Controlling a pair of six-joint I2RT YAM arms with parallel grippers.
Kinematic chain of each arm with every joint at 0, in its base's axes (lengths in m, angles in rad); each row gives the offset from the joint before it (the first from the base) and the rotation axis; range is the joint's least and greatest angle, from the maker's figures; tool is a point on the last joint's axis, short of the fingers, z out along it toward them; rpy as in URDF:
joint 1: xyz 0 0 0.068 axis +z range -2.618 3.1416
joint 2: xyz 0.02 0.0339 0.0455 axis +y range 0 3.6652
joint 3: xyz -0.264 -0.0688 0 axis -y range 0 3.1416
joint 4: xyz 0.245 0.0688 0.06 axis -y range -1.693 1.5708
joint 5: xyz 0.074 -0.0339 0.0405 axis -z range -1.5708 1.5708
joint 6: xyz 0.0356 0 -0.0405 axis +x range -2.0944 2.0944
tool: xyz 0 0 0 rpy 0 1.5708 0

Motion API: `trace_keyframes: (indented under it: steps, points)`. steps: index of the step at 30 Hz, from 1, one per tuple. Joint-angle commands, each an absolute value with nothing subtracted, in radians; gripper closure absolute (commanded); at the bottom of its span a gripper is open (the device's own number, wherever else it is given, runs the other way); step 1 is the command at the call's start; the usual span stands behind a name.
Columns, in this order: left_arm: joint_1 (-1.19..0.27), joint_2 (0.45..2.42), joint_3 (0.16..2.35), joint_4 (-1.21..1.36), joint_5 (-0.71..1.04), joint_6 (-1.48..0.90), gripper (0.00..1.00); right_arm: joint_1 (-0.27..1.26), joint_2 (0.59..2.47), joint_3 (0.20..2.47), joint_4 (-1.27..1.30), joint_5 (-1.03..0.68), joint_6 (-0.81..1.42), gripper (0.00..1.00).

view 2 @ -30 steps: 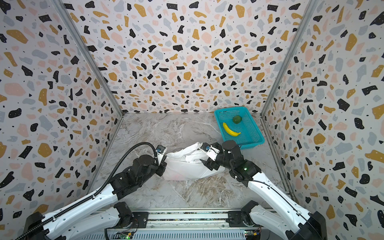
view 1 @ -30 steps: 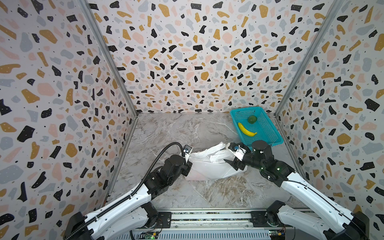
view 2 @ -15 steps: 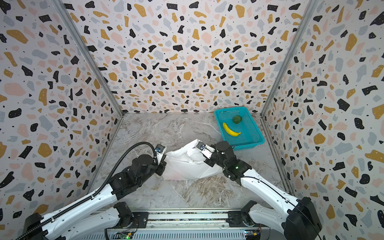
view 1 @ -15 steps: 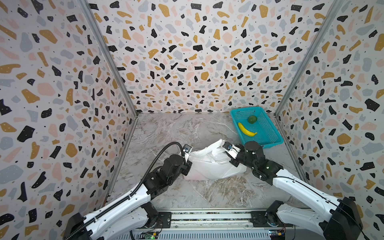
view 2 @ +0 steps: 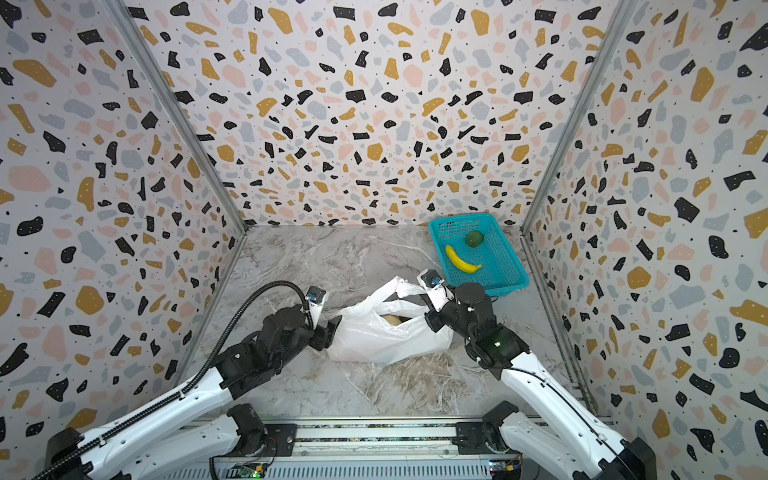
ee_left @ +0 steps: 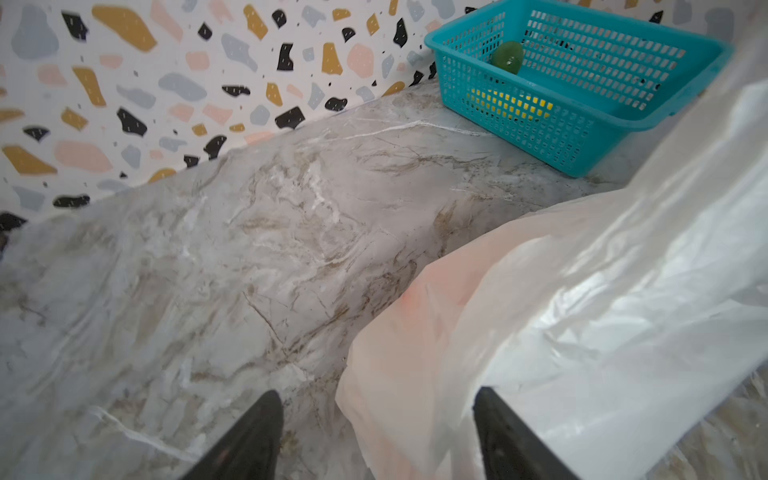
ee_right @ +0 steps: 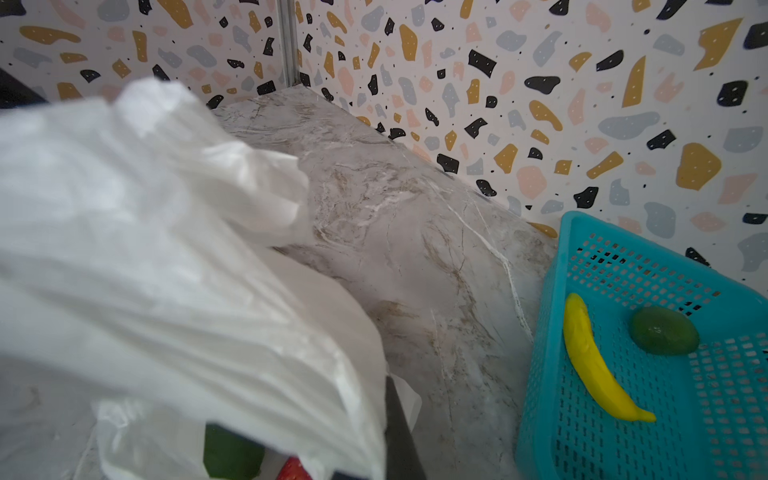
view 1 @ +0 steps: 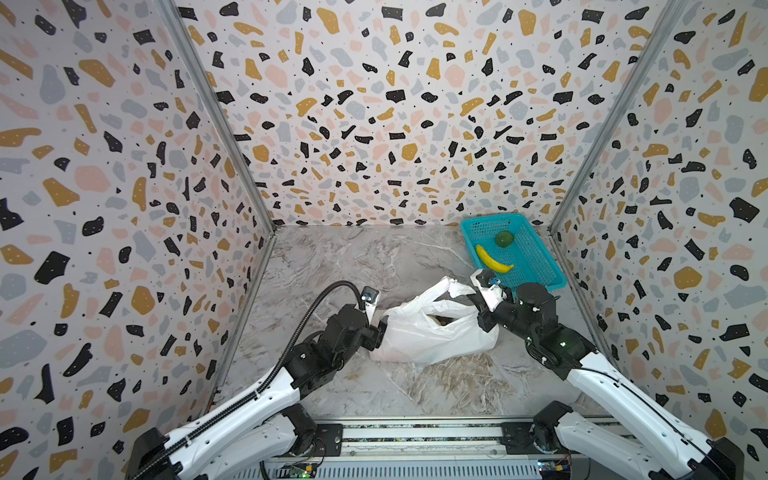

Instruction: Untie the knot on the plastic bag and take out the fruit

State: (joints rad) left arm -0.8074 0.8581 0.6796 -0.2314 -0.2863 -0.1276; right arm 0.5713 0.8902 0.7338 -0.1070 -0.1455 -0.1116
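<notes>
The white plastic bag (view 1: pixel 432 338) (view 2: pixel 386 343) lies mid-table with its mouth agape, and a beige fruit (view 1: pixel 441 320) (view 2: pixel 392 319) shows inside. No knot shows; a handle loop is drawn up to my right gripper. My right gripper (view 1: pixel 478 311) (view 2: pixel 432 318) is shut on the bag's right handle edge. The right wrist view shows one finger (ee_right: pixel 399 432) against the bag (ee_right: pixel 145 249), with dark green fruit (ee_right: pixel 232 455) and red fruit (ee_right: pixel 293 469) under the film. My left gripper (view 1: pixel 380 330) (view 2: pixel 332 332) (ee_left: pixel 378 415) stands open around the bag's left corner (ee_left: pixel 415 353).
A teal basket (view 1: pixel 492 219) (view 2: pixel 459 218) (ee_left: pixel 540 124) (ee_right: pixel 540 374) stands at the back right, close behind the right gripper. It holds a yellow banana (view 1: pixel 492 261) (ee_right: pixel 594 365) and a green oval fruit. Terrazzo walls close in three sides.
My left gripper has opened and let go of the bag's left corner. My right gripper shut on the handle and drew it right, so the bag's mouth gapes wider.
</notes>
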Motion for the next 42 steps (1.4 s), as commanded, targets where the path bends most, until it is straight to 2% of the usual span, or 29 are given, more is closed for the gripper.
trace_keyframes:
  steps: [1, 3, 8, 15, 19, 22, 24, 28, 32, 37, 42]
  points:
    - [-0.851, 0.839, 0.804, -0.215, -0.226, -0.072, 0.03, 0.570, 0.869, 0.746, -0.139, -0.187, -0.047, 1.00]
    - [-0.875, 0.874, 0.871, -0.226, -0.190, -0.035, 0.00, 0.571, 0.861, 0.740, -0.129, -0.196, -0.030, 1.00]
    - [-0.912, 1.029, 1.012, -0.253, -0.113, 0.024, 0.00, 0.571, 0.846, 0.719, -0.109, -0.206, -0.001, 1.00]
    - [-0.956, 1.163, 1.089, -0.221, -0.076, 0.064, 0.00, 0.570, 0.845, 0.714, -0.092, -0.216, 0.035, 1.00]
    - [-0.961, 1.195, 1.122, -0.213, -0.061, 0.071, 0.05, 0.571, 0.844, 0.719, -0.083, -0.214, 0.052, 1.00]
    - [-0.963, 1.226, 1.157, -0.228, -0.096, 0.061, 0.16, 0.571, 0.845, 0.720, -0.081, -0.210, 0.058, 1.00]
    - [-0.962, 1.241, 1.181, -0.238, -0.110, 0.056, 0.29, 0.570, 0.849, 0.718, -0.084, -0.201, 0.062, 1.00]
    - [-0.962, 1.251, 1.209, -0.267, -0.137, 0.045, 0.62, 0.571, 0.856, 0.716, -0.087, -0.169, 0.063, 1.00]
    - [-0.962, 1.253, 1.199, -0.284, -0.218, 0.056, 1.00, 0.566, 0.872, 0.715, -0.058, -0.120, 0.071, 1.00]
    - [-0.958, 1.241, 1.201, -0.221, -0.390, 0.097, 1.00, 0.537, 0.891, 0.721, -0.033, -0.111, 0.117, 1.00]
    - [-0.912, 1.261, 1.240, -0.157, -0.420, 0.142, 1.00, 0.534, 0.864, 0.708, -0.039, -0.080, 0.168, 1.00]
